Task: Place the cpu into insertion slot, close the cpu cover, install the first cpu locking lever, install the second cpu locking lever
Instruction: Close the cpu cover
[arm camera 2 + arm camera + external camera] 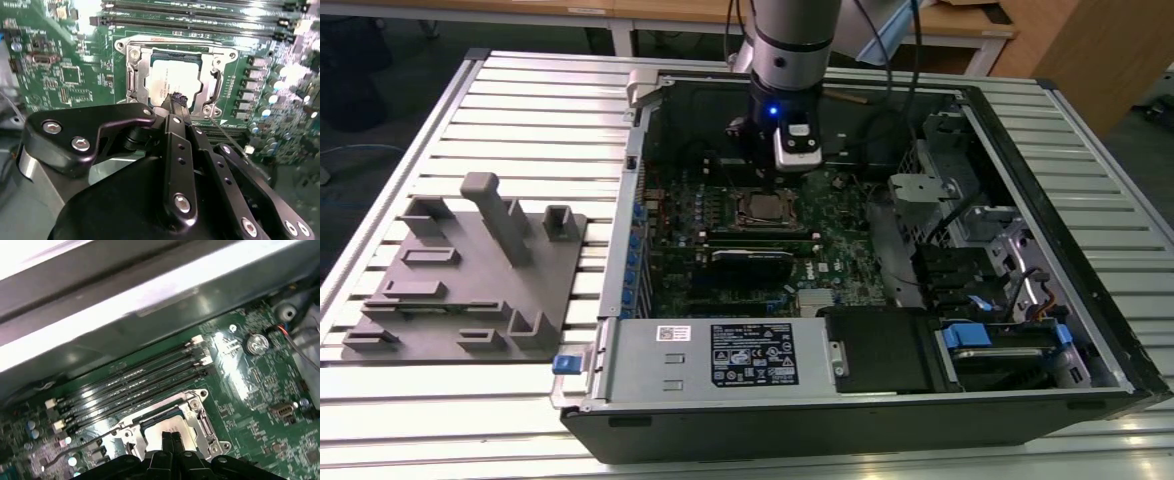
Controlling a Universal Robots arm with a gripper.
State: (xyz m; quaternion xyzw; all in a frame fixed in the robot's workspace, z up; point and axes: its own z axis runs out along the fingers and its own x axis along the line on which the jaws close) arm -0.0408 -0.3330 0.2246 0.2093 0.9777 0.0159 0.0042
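A robot arm's tool (pixel 176 100) hangs low over the heart of an open computer case (pixel 1067 230), its black fingers (pixel 165 440) pressed together at the tips with nothing between them. The tips sit just above the near edge of the square socket (pixel 126 52) in the green circuit board (pixel 75 55). In that socket lies the chip (pixel 170 75), its dull silver top facing up. The silvery cover plate (pixel 216 70) lies flat around it, so the chip shows through the plate's cut-out centre. In the second wrist view a thin wire lever (pixel 227 132) runs out from one corner of the socket across the board, close beside the fingers; whether it is latched cannot be told. Long black memory slots (pixel 135 385) run in a row just beyond the socket. In the exterior view the case lies on its side on a slatted metal bench (pixel 520 100). It holds the board, a silver power supply box (pixel 707 355) with a label along the near wall, and a dark drive bay with blue tabs (pixel 963 335) towards the exterior view's right. A grey moulded fixture block (pixel 467 270) stands on the bench at the exterior view's left, apart from the case.
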